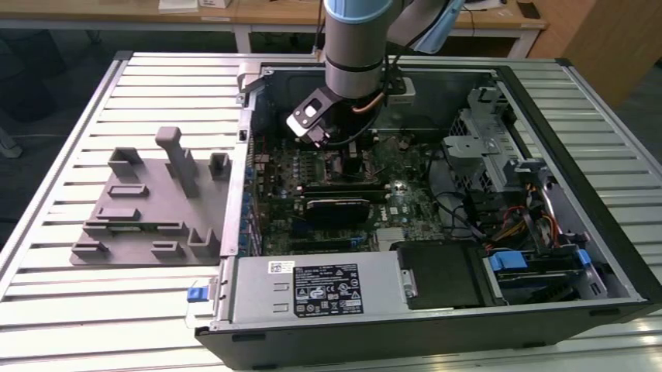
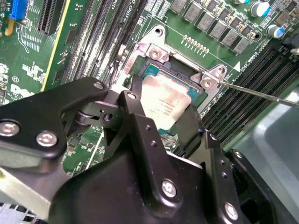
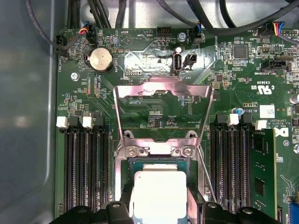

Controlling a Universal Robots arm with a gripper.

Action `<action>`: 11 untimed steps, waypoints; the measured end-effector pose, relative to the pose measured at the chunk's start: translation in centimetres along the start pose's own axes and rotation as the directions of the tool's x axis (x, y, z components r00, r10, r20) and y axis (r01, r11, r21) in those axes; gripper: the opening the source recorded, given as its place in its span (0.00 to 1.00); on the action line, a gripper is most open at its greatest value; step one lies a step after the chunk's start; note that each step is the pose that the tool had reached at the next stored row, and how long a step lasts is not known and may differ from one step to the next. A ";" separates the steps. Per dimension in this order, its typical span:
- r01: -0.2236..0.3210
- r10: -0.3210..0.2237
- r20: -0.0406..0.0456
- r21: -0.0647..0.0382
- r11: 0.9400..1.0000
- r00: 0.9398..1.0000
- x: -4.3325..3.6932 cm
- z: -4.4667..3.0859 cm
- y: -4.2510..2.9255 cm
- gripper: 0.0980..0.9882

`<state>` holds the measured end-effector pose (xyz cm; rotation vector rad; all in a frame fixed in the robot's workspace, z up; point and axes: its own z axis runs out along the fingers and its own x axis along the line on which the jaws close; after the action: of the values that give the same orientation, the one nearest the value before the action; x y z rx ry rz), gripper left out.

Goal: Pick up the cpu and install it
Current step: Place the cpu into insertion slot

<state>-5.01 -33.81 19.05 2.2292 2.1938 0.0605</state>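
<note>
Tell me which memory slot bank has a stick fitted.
The lever-side bank, beside the socket's lever: a green stick stands in its outer slot. The wall-side bank, by the case wall, is empty.

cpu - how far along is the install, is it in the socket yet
Done: the cpu is picked up and sits squarely over the motherboard socket. In hand: the gripper is shut on the cpu at two opposite edges; whether it is fully seated cannot be told. Left: the metal hold-down frame stands flipped open, so nothing is locked down.
</note>
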 end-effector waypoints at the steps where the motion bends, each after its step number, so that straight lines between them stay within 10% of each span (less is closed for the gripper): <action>1: 0.000 0.000 0.000 0.000 1.000 1.000 0.00 0.00 0.00 0.49; 11: 0.000 0.000 0.000 0.000 1.000 1.000 0.00 -0.13 0.00 0.56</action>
<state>-5.01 -33.81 19.18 2.2294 2.1940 0.0610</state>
